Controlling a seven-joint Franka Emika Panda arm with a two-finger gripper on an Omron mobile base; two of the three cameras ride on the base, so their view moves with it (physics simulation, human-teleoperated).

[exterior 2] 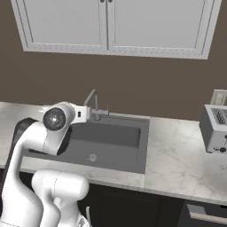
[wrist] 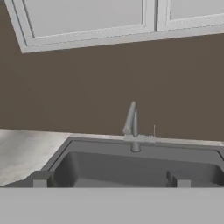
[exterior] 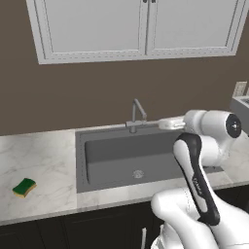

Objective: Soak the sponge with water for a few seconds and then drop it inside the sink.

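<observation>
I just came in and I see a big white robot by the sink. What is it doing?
The robot arm is pointing its pincer at the faucet over the sink. The pincer is open and holds nothing. The sponge it has to wet lies on the counter to the left of the sink, untouched. No water runs from the faucet yet, so the job has barely started.
</observation>
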